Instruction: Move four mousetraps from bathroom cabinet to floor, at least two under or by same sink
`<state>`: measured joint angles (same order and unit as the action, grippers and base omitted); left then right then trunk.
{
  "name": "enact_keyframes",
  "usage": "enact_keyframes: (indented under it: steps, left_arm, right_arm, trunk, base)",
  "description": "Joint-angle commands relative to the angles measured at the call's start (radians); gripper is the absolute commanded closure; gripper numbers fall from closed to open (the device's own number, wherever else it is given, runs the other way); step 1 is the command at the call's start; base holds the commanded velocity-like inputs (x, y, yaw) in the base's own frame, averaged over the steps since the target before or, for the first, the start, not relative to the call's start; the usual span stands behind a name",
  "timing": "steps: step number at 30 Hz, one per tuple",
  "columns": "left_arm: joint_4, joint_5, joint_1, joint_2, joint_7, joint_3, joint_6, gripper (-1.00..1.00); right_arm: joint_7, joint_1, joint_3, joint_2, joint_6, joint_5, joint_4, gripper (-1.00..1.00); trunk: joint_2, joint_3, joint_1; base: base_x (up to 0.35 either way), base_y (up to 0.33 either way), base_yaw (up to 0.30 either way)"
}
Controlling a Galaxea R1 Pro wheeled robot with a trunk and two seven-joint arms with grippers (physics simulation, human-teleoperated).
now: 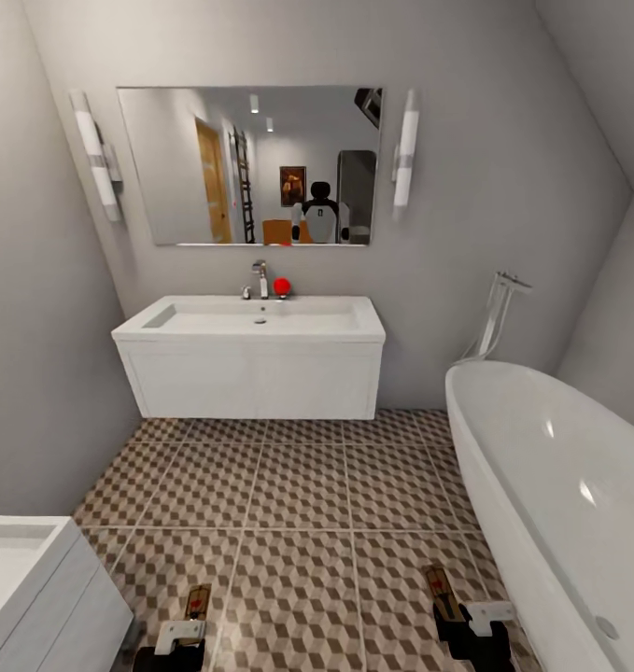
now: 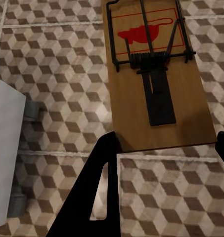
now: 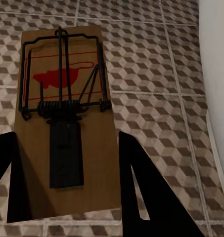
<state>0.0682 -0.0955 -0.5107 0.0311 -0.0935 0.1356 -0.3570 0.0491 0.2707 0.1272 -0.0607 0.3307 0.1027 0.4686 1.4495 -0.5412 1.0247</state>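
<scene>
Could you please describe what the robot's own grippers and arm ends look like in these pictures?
In the head view, the left gripper and right gripper each join a glossy black wrist body to a pale grey-white bracket. In the wrist views, the fingers are flat matte-black wedges with triangular cut-outs. No cables or markings are visible.

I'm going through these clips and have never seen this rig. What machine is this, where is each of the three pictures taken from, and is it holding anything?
These are simulator renders from a wheeled robot with two arms. The head view looks down into a bathroom: a wide white sink on a wall-hung unit, a white oval bathtub, and the cube-patterned tiled floor. The other two pictures come from cameras near each gripper. The left gripper grips a small brown wooden mousetrap between its black fingers; the right gripper holds another mousetrap. Both traps are carried above the tiles, near the picture's bottom edge, well short of the sink.
</scene>
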Motion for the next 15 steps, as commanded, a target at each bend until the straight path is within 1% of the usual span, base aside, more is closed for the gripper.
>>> enact_keyframes:
  steps: [1,15]
  left_arm:
    - [0.004,-0.009,-0.002,0.000,-0.002,0.009,-0.007,1.00]
    - [0.004,-0.009,-0.002,0.000,-0.002,0.009,-0.007,1.00]
  right_arm:
    - [0.003,0.001,0.008,0.001,0.004,0.008,-0.001,1.00]
    - [0.003,0.001,0.008,0.001,0.003,0.008,-0.001,1.00]
  trunk:
    - [0.000,-0.001,0.000]
    - [0.000,-0.001,0.000]
  base:
    - [0.206,0.000,0.000]
    - [0.206,0.000,0.000]
